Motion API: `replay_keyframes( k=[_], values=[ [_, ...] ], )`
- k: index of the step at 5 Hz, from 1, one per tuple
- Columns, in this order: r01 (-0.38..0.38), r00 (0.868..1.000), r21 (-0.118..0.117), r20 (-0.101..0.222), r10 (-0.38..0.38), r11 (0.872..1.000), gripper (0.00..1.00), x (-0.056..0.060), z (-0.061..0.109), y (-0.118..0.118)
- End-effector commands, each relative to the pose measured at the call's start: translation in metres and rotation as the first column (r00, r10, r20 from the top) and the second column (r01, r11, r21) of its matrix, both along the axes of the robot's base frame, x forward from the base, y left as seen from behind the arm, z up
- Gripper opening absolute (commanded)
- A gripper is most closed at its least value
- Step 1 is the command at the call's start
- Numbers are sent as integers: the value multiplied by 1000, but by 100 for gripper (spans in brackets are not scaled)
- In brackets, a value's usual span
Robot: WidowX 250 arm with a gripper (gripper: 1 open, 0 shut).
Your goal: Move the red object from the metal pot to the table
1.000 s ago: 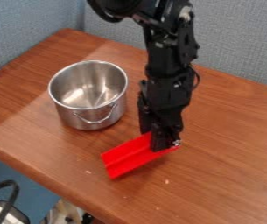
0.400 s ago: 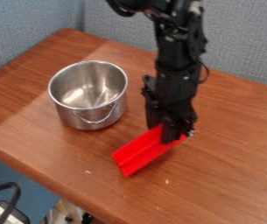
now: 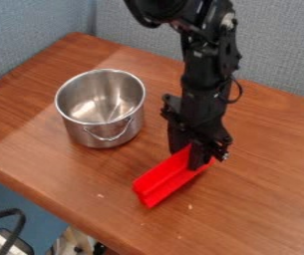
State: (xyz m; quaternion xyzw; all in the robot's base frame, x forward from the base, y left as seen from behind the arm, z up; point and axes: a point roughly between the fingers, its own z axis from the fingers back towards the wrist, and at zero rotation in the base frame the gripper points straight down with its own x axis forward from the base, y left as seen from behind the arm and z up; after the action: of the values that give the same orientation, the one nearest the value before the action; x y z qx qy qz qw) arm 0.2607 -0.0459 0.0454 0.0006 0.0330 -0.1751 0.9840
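Brown wood table (image 3: 267, 149) against a grey-blue wall. The red bar (image 3: 162, 181) is out of the pot (image 3: 100, 106) and lies to its right near the front edge, low end on or just above the wood, far end up in the gripper (image 3: 198, 156). Gripper points down and is clamped on that raised end. The pot looks empty and stands well apart from the bar.

Step in hand is the set-down, I'd say. Lower until the whole bar rests flat, then release and lift straight up so it isn't dragged. Mind the front edge: the bar sits near it.

Hard to see: the fingertips merge with the dark gripper body, actual contact between bar and table is unclear, and the arm is cut off at the top.
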Motion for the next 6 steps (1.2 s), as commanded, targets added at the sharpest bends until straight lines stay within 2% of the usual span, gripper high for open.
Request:
replay_keyframes(
  k=[1,3,5,6],
  values=[
    [32,998,-1,48,-32,999,0,-4,16,-3],
    [108,993,5,48,-109,994,0,-7,18,5],
    [101,993,13,53,-101,995,0,-10,11,6],
    [73,996,20,56,-74,997,0,-5,13,6]
  ],
)
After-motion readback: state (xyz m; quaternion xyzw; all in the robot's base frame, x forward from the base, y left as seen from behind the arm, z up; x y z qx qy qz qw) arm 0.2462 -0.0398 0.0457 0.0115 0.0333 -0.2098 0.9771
